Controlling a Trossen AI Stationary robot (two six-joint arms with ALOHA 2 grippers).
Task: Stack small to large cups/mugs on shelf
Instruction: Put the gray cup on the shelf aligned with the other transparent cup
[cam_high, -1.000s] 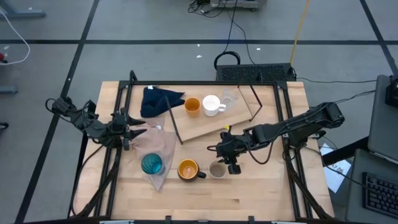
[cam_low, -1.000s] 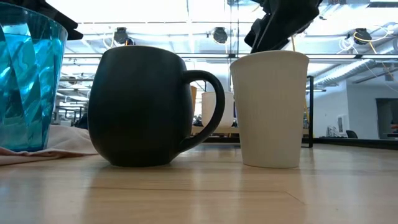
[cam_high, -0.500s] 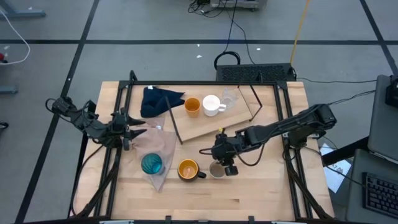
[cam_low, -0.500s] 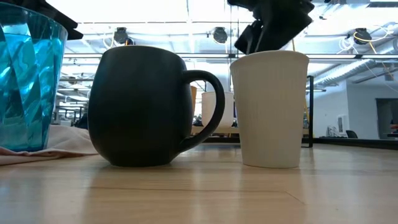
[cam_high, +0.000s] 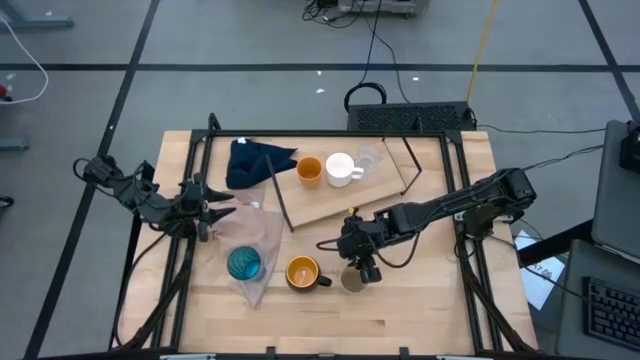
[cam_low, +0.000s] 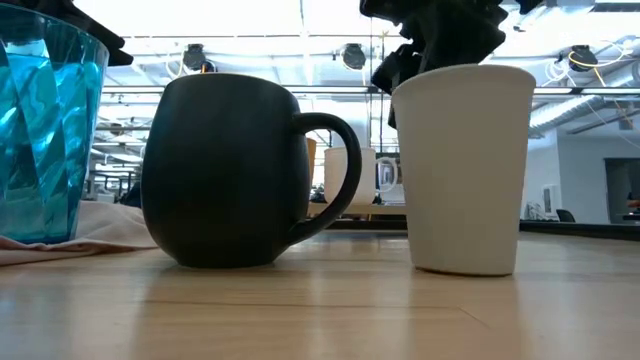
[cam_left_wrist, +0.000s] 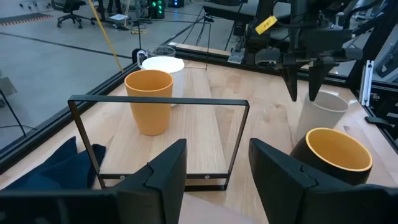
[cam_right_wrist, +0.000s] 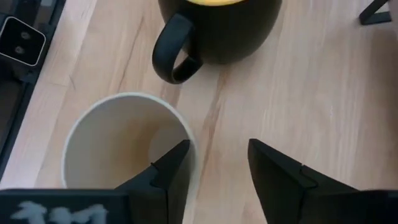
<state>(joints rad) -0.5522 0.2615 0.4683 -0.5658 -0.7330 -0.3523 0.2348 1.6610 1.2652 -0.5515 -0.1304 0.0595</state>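
Observation:
The grey-beige cup (cam_high: 352, 280) stands upright on the table near the front, to the right of the dark mug with orange inside (cam_high: 301, 272). My right gripper (cam_high: 356, 262) hangs open over the cup, pointing steeply down, its fingers either side of the rim's wall. The teal tumbler (cam_high: 244, 263) stands on a pinkish cloth. On the shelf (cam_high: 330, 205) stand the small orange cup (cam_high: 309, 170), the white handled mug (cam_high: 340, 168) and the clear cup (cam_high: 370, 157). My left gripper (cam_high: 205, 210) waits open at the table's left. My right gripper comes from above, slanting down. One finger (cam_right_wrist: 171, 171) is at the grey-beige cup's rim (cam_right_wrist: 191, 134) on the side toward the shelf, seemingly just inside it. The other finger (cam_right_wrist: 280, 174) stands outside over bare table. The cup rests upright on its base.
A dark blue cloth (cam_high: 255, 160) lies at the back left beside the shelf. The shelf's black rod frame (cam_left_wrist: 161, 99) stands up at its end. Bare wood lies along the front of the table (cam_high: 400, 320).
My right gripper has gone toward the table's left and near edge and sunk a little over the grey-beige cup. The cup has slid a short way toward the near edge, still upright.

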